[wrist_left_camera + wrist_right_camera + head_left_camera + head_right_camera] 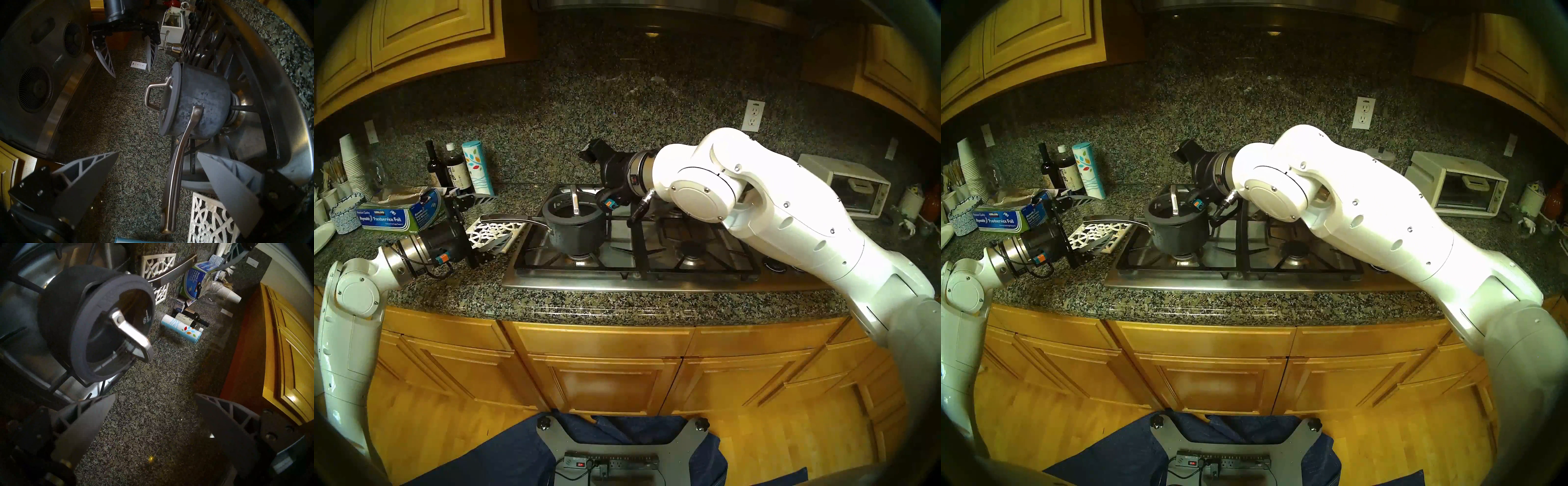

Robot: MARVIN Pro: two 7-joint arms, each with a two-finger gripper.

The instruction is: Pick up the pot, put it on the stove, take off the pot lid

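The dark-grey pot point(577, 234) stands on the front-left burner of the stove point(619, 281), with its long silver handle point(176, 169) pointing left over the counter. On it sits the pot lid point(566, 213), its loop handle point(132, 334) upright. My left gripper point(157, 152) is open at the stove's left edge; the end of the pot handle lies between its fingers, nearer the right one, and touches neither. Behind and above the pot, my right gripper point(154, 395) is open and empty, with the lid ahead of it on the left.
A white lattice trivet point(493, 232) lies under the pot handle. A foil box point(402, 217), bottles point(449, 169) and stacked paper cups point(351, 163) crowd the left counter. A white toaster oven point(843, 186) stands at the back right. The range hood hangs above.
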